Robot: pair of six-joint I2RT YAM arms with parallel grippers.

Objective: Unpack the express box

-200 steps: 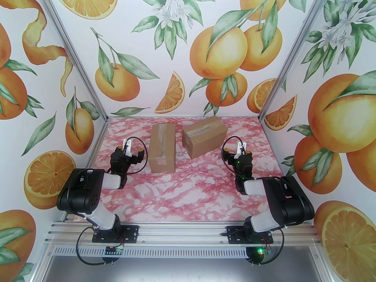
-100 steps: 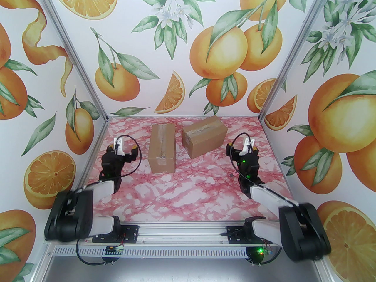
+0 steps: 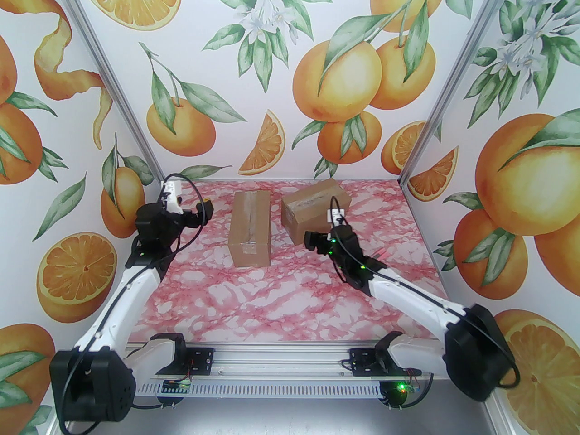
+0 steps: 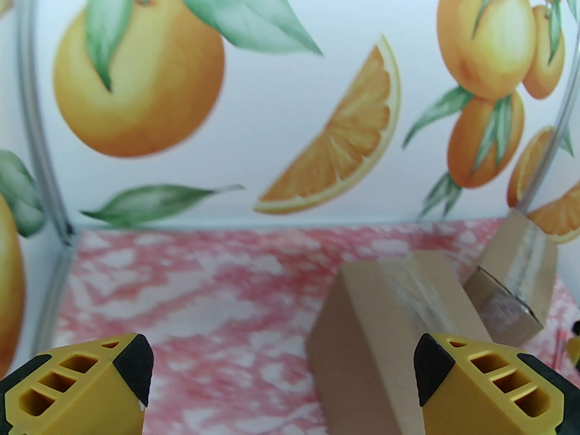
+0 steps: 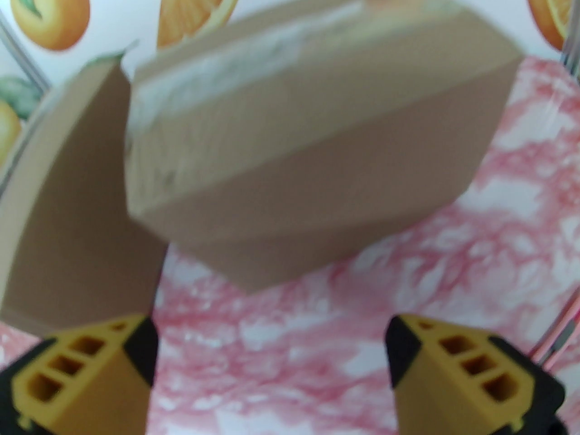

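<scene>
Top external view: two cardboard boxes sit on the pink marble table [image 3: 290, 297], in the middle of the frame toward the back wall. The left box [image 3: 239, 238] points front to back. The right box [image 3: 301, 224] is skewed, near it but apart. Each has one strip of clear tape [image 3: 250, 218] on top. There's dark print on the right box, too small to read. Two grippers: the left gripper [image 3: 188, 206] is at middle left, and the right gripper [image 3: 322, 236] is close to the right box's near face.

Left wrist view: left gripper [image 4: 285, 369] fingers are spread wide with nothing between them, and both boxes are at lower right.

Right wrist view (blurry): right gripper [image 5: 272, 351] is also wide apart and empty, with the right box filling the upper middle.
</scene>
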